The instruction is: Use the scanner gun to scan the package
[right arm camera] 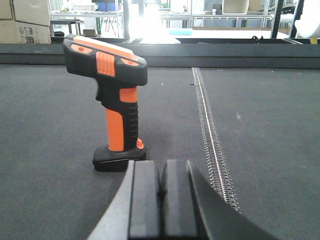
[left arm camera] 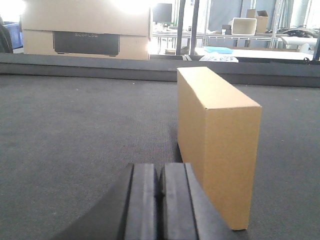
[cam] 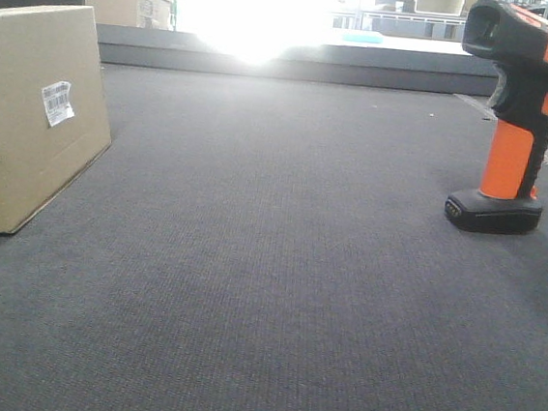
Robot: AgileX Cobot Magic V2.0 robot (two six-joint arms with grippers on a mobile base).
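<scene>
Not begun: scanner (cam: 520, 122) and box (cam: 30, 114) untouched.
Front: box at left, label (cam: 58, 103) showing; scanner upright, well apart at right. Left wrist: left gripper (left arm camera: 160, 195) clenched empty beside box. Right wrist: right gripper (right arm camera: 161, 195) clenched empty near scanner.

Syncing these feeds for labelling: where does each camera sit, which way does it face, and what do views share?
Front view: low over the mat, facing forward; cardboard box left, scanner gun right; no robot parts.
Left wrist: behind the shut left gripper, facing the cardboard box.
Right wrist: behind the shut right gripper, facing the upright scanner gun.
Shared: cardboard box in front and left wrist; scanner gun in front and right wrist.
</scene>
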